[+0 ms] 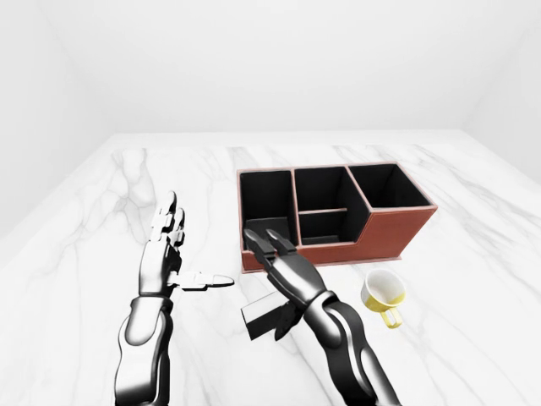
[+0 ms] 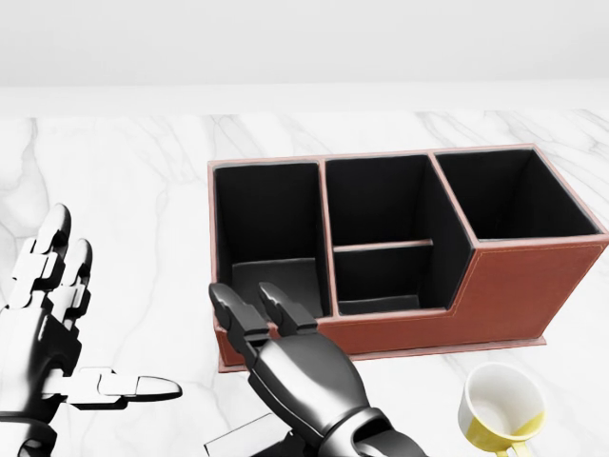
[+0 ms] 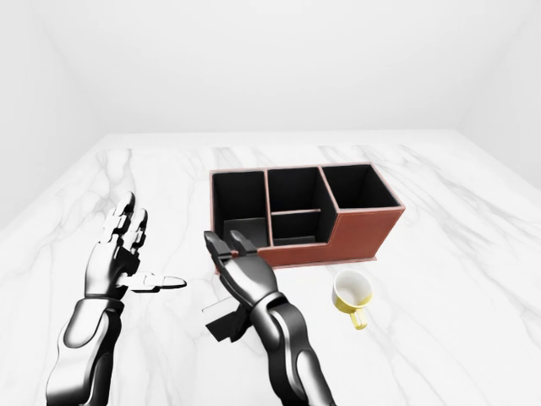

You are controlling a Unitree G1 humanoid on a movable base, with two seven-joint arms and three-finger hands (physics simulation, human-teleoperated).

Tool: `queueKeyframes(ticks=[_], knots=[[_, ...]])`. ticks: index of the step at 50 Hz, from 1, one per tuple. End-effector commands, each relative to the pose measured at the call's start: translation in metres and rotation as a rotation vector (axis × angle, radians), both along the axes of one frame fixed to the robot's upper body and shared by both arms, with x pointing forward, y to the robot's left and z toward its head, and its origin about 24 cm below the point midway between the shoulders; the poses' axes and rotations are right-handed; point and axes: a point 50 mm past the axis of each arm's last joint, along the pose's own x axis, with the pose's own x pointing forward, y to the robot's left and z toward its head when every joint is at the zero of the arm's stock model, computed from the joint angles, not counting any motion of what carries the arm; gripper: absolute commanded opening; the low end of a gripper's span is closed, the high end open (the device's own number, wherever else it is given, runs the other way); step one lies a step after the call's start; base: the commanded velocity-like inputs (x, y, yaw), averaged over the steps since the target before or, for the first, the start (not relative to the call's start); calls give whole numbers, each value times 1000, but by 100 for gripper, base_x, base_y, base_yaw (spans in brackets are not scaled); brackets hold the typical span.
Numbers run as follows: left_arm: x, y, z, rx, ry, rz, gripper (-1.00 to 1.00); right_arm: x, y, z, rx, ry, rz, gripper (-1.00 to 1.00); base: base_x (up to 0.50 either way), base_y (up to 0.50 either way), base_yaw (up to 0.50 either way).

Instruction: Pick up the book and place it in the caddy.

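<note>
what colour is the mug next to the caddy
Yellow outside, white inside; the mug shows best in the left-eye view.

**Glossy metal arms, three-finger hands**

Chrome-silver and black throughout. Left hand (image 1: pixel 165 254): pale silver segmented fingers, dark joints, light forearm shell. Right hand (image 2: pixel 295 367): darker gunmetal, smooth rounded back, black-tipped fingers, black forearm with silver banding.
</note>
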Motion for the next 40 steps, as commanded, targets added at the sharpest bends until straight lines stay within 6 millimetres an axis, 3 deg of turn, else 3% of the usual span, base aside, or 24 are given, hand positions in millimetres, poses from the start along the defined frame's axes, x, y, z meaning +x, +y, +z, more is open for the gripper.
queueKeyframes(ticks=[1,15,40], knots=[[0,0,1,0,-6,-1,100,-3,5,-14,-7,37,5,100,0,0,0],[0,-1,1,0,-3,-3,100,-9,10,-33,-37,83,12,100,0,0,0],[-1,-2,-1,-3,3,-8,100,-21,15,-37,-147,70,54,100,0,0,0]])
